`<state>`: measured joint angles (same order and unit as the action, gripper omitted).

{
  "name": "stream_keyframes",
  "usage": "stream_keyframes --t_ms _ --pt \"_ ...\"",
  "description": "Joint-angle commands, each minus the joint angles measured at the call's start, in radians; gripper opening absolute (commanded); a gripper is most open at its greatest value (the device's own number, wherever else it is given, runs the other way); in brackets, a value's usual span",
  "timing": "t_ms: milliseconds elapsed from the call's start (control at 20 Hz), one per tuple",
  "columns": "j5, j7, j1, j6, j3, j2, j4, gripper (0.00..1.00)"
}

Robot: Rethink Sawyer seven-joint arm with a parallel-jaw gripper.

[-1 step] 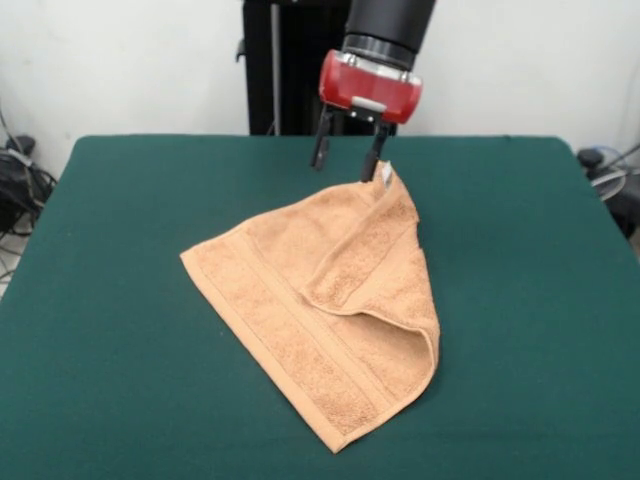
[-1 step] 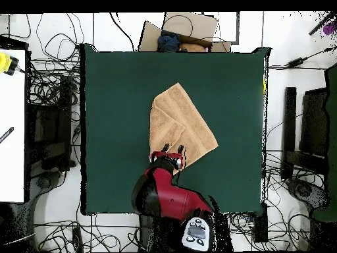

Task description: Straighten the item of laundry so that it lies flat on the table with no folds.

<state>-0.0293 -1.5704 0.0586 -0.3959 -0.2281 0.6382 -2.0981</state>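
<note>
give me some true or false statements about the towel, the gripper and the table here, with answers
1. The towel lies fully flat with no folds. False: one part is folded over the rest, and a corner is raised.
2. The gripper is at the towel's raised corner. True.
3. The table has a dark green top. True.
4. The towel is blue. False: it is orange-tan.
5. The towel hangs over the table's edge. False: it sits wholly on the table, well inside the edges.
</note>
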Motion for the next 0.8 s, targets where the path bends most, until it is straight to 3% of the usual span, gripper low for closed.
stream_keyframes --t_ms 50,200,350,800 --pt "-0.111 -0.185 0.158 0.085 0.217 -0.114 0.043 1.00" --pt "-0.188 -0.143 0.275 0.113 0.292 -0.172 0.112 1.00" --pt "-0.215 -0.122 0.307 0.121 0.306 -0.206 0.160 1.00" --pt "-0.189 -0.138 0.254 0.038 0.253 -0.282 0.222 1.00"
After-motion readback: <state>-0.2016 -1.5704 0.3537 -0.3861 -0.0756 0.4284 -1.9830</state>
